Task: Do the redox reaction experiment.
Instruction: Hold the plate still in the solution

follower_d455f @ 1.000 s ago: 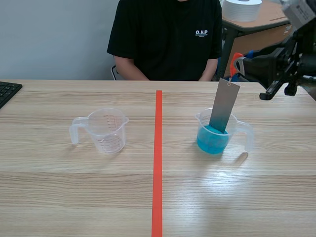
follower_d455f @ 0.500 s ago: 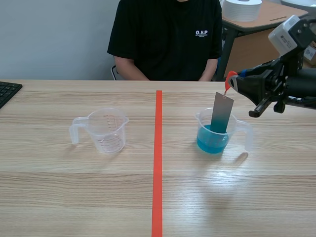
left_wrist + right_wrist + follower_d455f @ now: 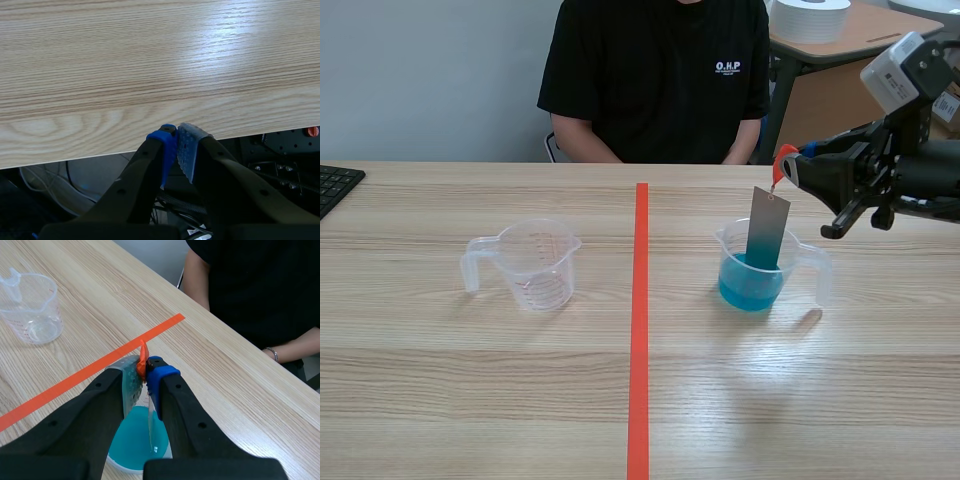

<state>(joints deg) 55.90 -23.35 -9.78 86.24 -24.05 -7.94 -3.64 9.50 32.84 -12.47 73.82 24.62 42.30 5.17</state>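
Hovering over beaker, right fingers seemingly pinching strip.

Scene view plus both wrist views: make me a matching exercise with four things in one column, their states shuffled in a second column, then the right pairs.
Column one:
1. metal strip
2. measuring cup left of the tape line
3. left pincer
4. right pincer

Column two:
A. shut on nothing, by the edge of the table
B. lower end dipped in blue liquid
C. shut on the orange tag
D. empty

Pairs: 1-B, 2-D, 3-A, 4-C.
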